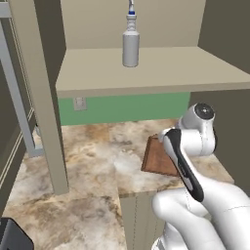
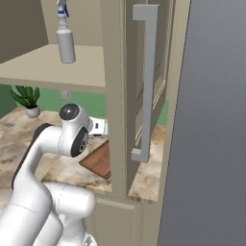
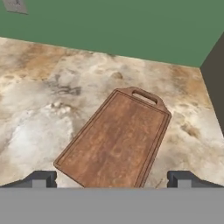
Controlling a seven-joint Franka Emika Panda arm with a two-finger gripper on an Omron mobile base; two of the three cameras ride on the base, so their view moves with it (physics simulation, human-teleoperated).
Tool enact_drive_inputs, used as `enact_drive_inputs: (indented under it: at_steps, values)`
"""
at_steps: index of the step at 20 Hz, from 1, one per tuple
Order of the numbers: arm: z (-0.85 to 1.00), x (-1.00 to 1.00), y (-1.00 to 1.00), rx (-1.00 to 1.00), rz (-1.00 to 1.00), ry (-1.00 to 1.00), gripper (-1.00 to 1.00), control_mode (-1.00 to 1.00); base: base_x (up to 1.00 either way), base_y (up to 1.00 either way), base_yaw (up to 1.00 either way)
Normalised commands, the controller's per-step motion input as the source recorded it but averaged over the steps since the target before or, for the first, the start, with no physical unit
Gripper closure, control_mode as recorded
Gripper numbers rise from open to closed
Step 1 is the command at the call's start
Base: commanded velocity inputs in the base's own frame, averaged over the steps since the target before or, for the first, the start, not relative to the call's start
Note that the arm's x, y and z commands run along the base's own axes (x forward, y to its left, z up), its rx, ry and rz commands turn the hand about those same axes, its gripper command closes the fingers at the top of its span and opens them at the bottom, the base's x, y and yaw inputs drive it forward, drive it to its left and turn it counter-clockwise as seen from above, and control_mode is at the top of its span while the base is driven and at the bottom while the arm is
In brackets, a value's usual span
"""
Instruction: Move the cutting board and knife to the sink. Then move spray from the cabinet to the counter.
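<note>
The cutting board (image 3: 116, 140), reddish-brown wood, lies flat on the marble counter (image 3: 39, 109) with its arched handle toward the green wall. My gripper (image 3: 111, 181) hovers over its near end, open, one fingertip on each side and nothing held. The arm hides much of the board (image 1: 157, 157) in the left base view, and in the right base view a corner of the board (image 2: 100, 159) pokes out beside the cabinet's side. The spray (image 1: 130, 45) stands upright on the beige shelf of the cabinet (image 1: 161, 73) above, and the right base view has the spray (image 2: 65, 42) at upper left. The knife and the sink are out of view.
An open cabinet door with a long grey handle (image 2: 146, 81) hangs just right of the arm. A tall grey panel (image 2: 211, 125) closes off the right side. A potted plant (image 2: 29, 100) sits at the back left. A cabinet upright (image 1: 46, 107) stands left of the board.
</note>
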Motion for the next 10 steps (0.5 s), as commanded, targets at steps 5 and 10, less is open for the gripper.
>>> enact_drive_inputs:
  at_steps: [5, 10]
  values:
    - [-0.3, 0.68, -0.05, 0.0, 0.0, 0.0, -1.0, -1.0, 0.0, 0.0, 0.0]
    - [-0.2, 0.66, -0.02, 0.0, 0.0, 0.0, -1.0, -1.0, 0.0, 0.0, 0.0]
